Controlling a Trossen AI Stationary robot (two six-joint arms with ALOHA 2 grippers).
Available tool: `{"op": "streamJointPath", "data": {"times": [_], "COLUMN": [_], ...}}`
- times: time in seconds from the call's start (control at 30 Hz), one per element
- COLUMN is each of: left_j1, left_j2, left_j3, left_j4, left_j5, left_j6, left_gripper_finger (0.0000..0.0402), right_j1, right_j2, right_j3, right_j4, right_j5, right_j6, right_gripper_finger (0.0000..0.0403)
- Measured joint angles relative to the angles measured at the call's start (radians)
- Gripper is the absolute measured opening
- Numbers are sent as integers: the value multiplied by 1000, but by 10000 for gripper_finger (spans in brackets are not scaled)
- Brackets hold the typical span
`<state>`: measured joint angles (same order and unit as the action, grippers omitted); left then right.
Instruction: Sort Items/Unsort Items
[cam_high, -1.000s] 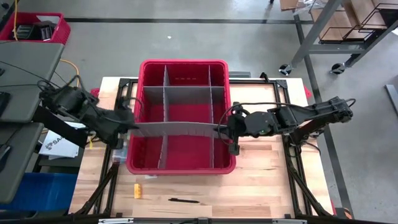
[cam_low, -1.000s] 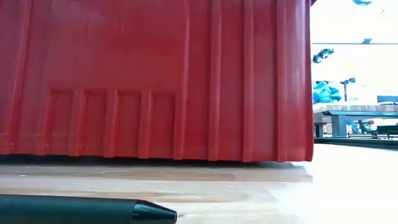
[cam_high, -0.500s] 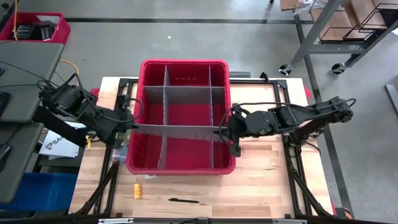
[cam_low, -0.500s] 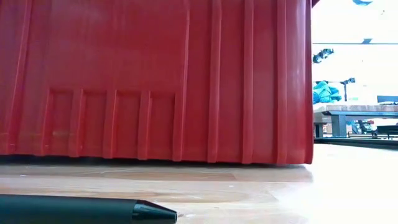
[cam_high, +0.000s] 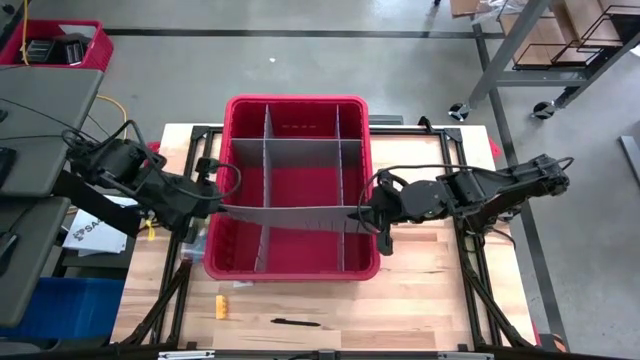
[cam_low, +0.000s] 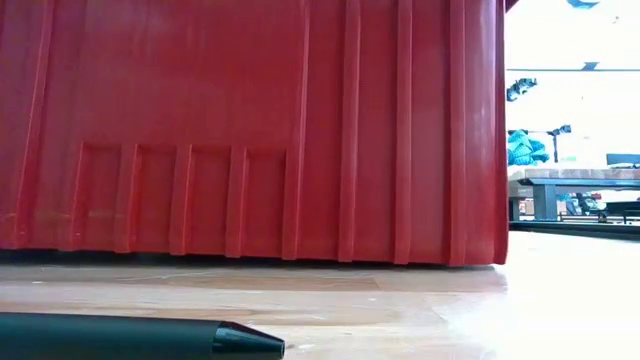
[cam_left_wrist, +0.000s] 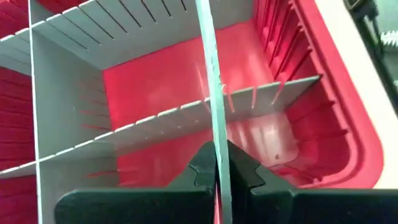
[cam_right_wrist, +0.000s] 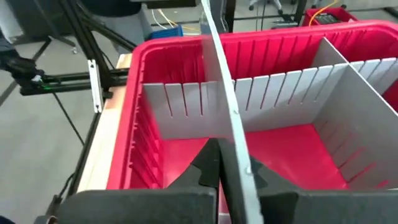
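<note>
My left end effector (cam_high: 213, 203) and right end effector (cam_high: 362, 213) are each clenched on one end of a long grey divider (cam_high: 290, 214), held across the red bin (cam_high: 296, 105). I think I must next slot it straight down. The items, an orange block (cam_high: 221, 305) and a pen (cam_high: 296, 322), lie on the worktop (cam_high: 420, 300); the others I cannot see.

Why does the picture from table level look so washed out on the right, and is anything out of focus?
Low view: the room right of the red bin is blown out white by bright light; the dark pen right at the lens is soft. Left wrist view: the grey divider strip looks blurred.
</note>
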<state>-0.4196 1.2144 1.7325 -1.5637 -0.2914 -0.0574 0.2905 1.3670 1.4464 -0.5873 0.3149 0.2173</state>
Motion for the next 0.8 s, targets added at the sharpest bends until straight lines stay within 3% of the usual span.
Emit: {"op": "streamJointPath", "data": {"times": [0.13,0.33,0.6,0.8], "left_j1": [14,5,16,21], "left_j2": [-2,-3,-4,-27], "left_j3": [0,0,-2,-2], "left_j4": [-7,2,-8,-3], "left_j5": [5,113,53,64], "left_j6": [9,-45,38,22], "left_gripper_finger": [1,1,1,1], "right_j1": [0,0,-2,-2], "right_j2": [2,2,2,2], "right_j3": [0,0,0,0], "right_j4": [2,11,15,29], "right_j5": [4,3,7,11], "right_j6": [0,2,11,16], "right_gripper_finger": [0,0,0,0]}}
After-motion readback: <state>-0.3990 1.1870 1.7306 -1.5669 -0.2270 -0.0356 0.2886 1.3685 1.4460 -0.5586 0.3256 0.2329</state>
